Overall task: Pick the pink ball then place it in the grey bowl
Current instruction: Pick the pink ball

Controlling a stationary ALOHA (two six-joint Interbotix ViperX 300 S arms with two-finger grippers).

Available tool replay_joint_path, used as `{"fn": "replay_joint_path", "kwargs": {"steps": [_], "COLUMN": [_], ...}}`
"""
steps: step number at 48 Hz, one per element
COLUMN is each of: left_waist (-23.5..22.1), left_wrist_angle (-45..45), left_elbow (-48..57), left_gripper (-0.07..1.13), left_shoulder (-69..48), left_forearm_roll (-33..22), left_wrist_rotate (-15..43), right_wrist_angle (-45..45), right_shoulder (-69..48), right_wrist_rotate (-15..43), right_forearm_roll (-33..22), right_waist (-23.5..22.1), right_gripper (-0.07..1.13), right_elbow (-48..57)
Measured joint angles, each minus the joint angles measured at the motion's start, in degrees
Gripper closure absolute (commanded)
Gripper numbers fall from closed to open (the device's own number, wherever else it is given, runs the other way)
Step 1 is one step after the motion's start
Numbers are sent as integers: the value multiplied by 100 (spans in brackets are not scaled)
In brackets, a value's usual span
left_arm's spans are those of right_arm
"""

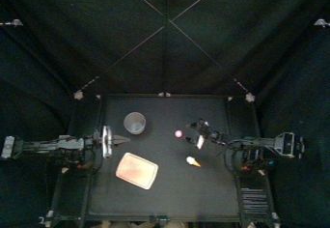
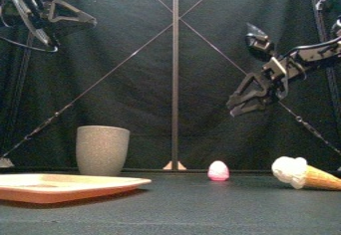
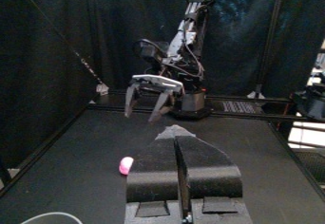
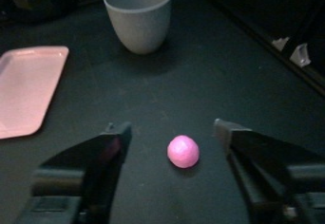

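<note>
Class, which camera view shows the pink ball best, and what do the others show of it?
The right wrist view: the pink ball lies large and unobstructed between the open fingers. The front view shows it small but clear; the top and left wrist views show only a tiny pink spot.

I see black table [image 1: 168, 201] carrying grey bowl [image 1: 135, 124], pink ball [image 1: 179, 133], pink tray [image 1: 138, 170], toy ice-cream cone [image 1: 194, 161], all apart.

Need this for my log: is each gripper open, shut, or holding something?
Left gripper: shut, holding nothing.
Right gripper: open, empty, clear of the pink ball.
</note>
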Motion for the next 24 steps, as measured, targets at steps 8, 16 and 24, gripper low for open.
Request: {"fn": "replay_joint_path", "kwargs": {"steps": [8,16,24], "left_waist": [35,44,44], "left_wrist_angle": [-9,-9,-9], "left_elbow": [0,9,53], "left_gripper": [105,105,105], "left_shoulder": [0,0,0], "left_forearm_roll": [0,0,0], "left_wrist_rotate": [0,0,0], "right_wrist_angle": [-35,-35,70], "right_shoulder": [967,1925,2522], "right_wrist_rotate": [0,-35,-9], "right_forearm_roll": [26,-26,-105], "right_waist": [-26,-88,-97], "right_gripper": [1,1,1], "right_elbow": [-431,-844,-1134]}}
